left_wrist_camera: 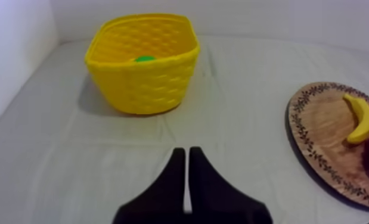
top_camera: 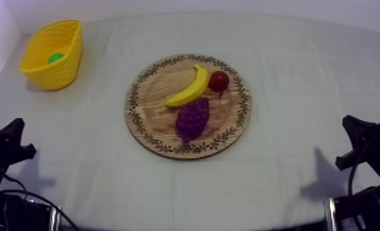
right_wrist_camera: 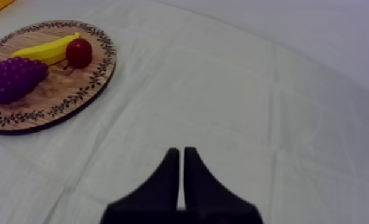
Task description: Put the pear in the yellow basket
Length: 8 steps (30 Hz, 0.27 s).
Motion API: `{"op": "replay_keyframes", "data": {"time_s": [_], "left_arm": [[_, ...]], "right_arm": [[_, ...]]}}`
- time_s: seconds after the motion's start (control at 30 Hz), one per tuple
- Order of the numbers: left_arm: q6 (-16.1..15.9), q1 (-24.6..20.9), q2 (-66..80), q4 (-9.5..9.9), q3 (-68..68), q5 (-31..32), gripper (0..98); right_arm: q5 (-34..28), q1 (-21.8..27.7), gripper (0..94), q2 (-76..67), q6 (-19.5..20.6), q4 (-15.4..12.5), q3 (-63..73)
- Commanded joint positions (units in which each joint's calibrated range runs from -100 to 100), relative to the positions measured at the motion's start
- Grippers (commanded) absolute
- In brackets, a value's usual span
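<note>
1. Grey-white cloth is covering the tabletop (top_camera: 302, 86).
2. The pear (top_camera: 56, 58) is lying inside the yellow basket (top_camera: 62, 75), off the wooden board (top_camera: 150, 118), straight ahead of the left tool (left_wrist_camera: 187, 154), the nearer one.
3. Both it and the right tool (right_wrist_camera: 181, 152) are resting with fingers pinched together.

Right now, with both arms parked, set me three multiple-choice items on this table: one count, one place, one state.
1. How many fruits lie on the wooden board? A two; B three; C four.
2. Where is the green fruit? A on the board; B in the yellow basket; C beside the basket.
3. How does the left gripper stand? A open; B shut on the basket's rim; C shut on nothing.
Answers: 1 B, banana, grapes and small red fruit lie there; 2 B, green shows inside the basket's wall; 3 C, its fingers lie together as a wedge.
</note>
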State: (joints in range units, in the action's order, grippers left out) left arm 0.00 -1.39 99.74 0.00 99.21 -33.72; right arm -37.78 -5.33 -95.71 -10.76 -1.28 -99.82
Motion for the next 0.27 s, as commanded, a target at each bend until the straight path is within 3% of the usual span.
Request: {"op": "replay_keyframes", "data": {"time_s": [0.0, 0.23], "left_arm": [[5.4, -0.1, 0.0, 1.39, 0.3, 0.5, 0.0], [7.1, -0.2, 0.0, 2.15, 0.5, 1.1, 0.0]], "right_arm": [[0.0, 0.0, 0.4, 0.0, 0.1, 0.0, 0.0], [0.0, 0.0, 0.4, 0.0, 0.0, 0.0, 0.0]]}}
